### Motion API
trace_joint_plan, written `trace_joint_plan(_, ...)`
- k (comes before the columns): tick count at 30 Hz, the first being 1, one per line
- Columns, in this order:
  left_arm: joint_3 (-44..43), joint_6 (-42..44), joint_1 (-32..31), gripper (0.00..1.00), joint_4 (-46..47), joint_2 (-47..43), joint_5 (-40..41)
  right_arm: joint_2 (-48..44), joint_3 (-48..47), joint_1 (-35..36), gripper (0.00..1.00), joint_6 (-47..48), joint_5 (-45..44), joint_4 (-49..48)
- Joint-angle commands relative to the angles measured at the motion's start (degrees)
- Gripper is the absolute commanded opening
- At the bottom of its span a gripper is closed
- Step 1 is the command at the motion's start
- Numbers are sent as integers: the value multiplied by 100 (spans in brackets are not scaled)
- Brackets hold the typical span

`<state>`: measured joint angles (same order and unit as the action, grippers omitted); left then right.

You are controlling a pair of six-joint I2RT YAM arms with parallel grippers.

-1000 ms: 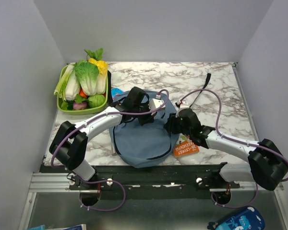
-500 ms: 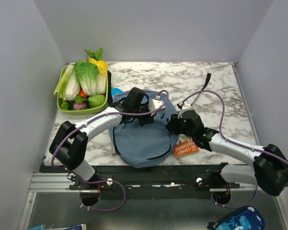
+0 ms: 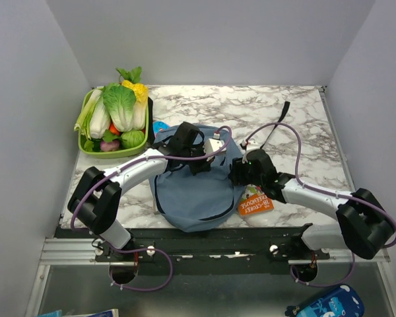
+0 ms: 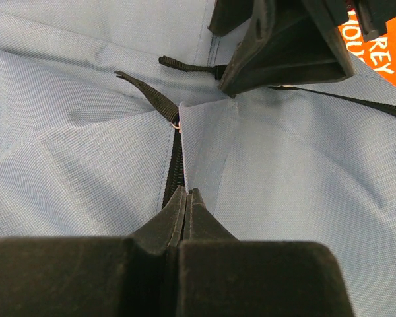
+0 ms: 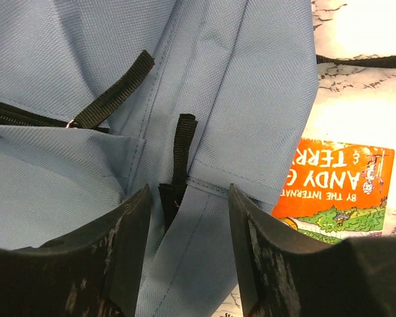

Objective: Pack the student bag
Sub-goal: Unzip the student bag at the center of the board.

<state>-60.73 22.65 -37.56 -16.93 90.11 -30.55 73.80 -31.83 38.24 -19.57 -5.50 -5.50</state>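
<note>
Bag [image 3: 191, 198] reaches near table [image 3: 303, 119] edge | book [image 3: 254, 202] touching right | basket [image 3: 112, 153] far-left corner

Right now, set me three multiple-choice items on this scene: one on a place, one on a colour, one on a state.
1. Where does the orange book lie?
A against the back wall
B at the student bag's right edge
C on top of the bag

2. What colour is the vegetable basket?
A green
B red
C white

3. How is the left gripper?
A wide open
B shut on the bag's fabric
C holding the book

Answers:
1. B, the book pokes out beside the blue fabric.
2. A, its rim is lime green.
3. B, the left wrist view shows its jaws meeting on blue fabric.
</note>
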Motion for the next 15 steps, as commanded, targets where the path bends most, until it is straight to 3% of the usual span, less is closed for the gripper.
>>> trace_joint_plan(1, -9, -7, 30, 0, -39, -134, -180, 240, -323, -18, 55, 217, 216, 93)
trace_joint_plan(15, -62, -59, 30, 0, 32, 104, -215, 460, -367, 78, 28, 296, 462, -101)
